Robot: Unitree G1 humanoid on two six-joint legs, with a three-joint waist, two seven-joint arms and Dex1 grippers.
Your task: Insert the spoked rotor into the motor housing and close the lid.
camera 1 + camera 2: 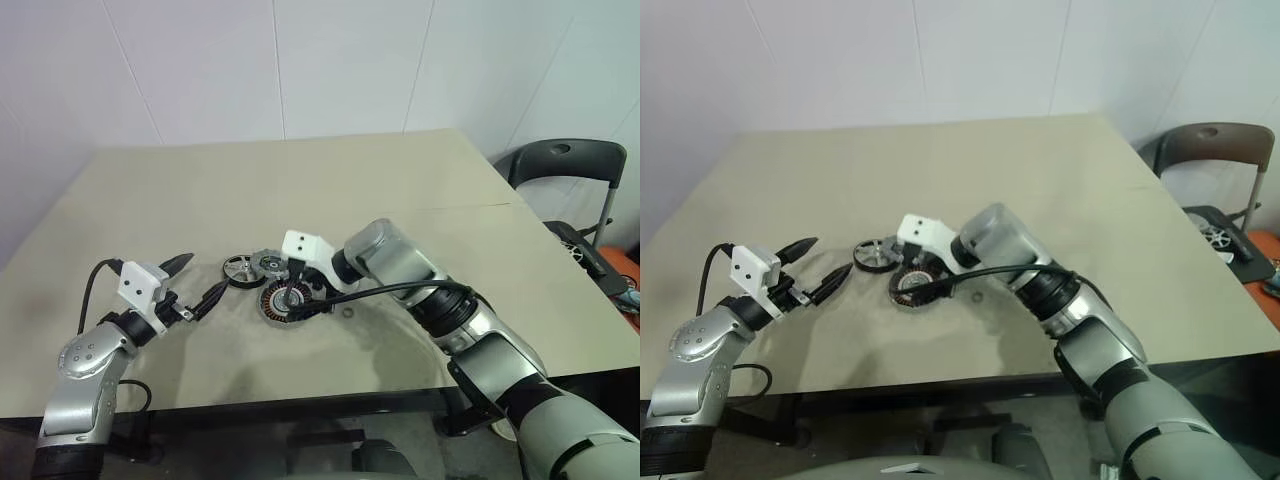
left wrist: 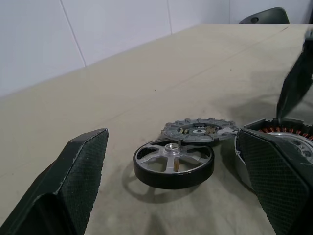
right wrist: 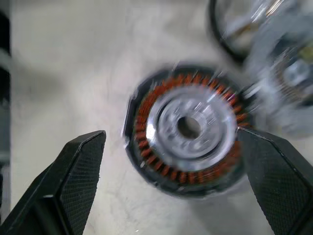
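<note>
The right hand (image 1: 297, 290) covers part of the motor housing (image 1: 282, 303); the tiny ring (image 1: 346, 309) right of it is too small to identify.

Beige table (image 1: 300, 180); dark chair (image 1: 566, 165) beside its far corner

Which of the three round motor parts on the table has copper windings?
The motor housing, under the right gripper; the spoked rotor and notched lid show none.
</note>
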